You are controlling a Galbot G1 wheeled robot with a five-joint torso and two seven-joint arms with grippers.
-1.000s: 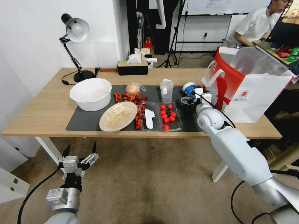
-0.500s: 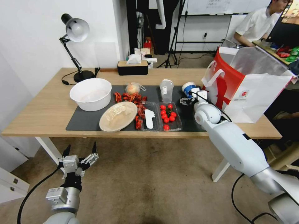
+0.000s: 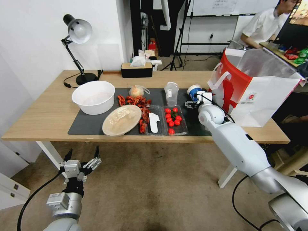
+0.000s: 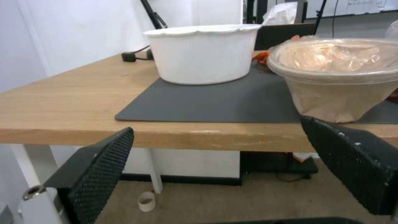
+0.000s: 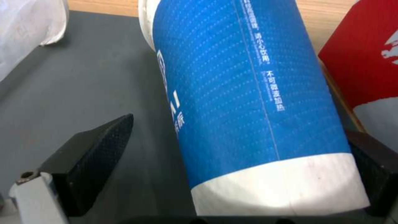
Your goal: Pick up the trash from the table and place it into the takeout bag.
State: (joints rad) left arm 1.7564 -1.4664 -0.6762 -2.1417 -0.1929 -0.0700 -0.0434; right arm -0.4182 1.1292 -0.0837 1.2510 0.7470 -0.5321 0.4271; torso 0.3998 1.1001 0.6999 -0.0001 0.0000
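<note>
**Reaching for the blue paper cup, right arm**

Lying on its side on the dark grey mat of the table, the blue paper cup has a white rim and its long axis horizontal, mouth to the back. It sits just beside the takeout bag, one red-and-white carrier with white handles. The right gripper is at the cup's near side. The left gripper hangs below the table edge, fingers spread wide. Counted on the mat: one clear plastic cup, one beige oval bowl, one knotted clear bag, one white bowl.

Left wrist view: the two black fingers stand wide apart, holding nothing; the white bowl and a lidded beige container rest on the mat.

Right wrist view: the blue cup body, printed with white characters, lies between the two fingers, which are open wide. One finger is clear of the cup; contact at the other cannot be told.
</note>
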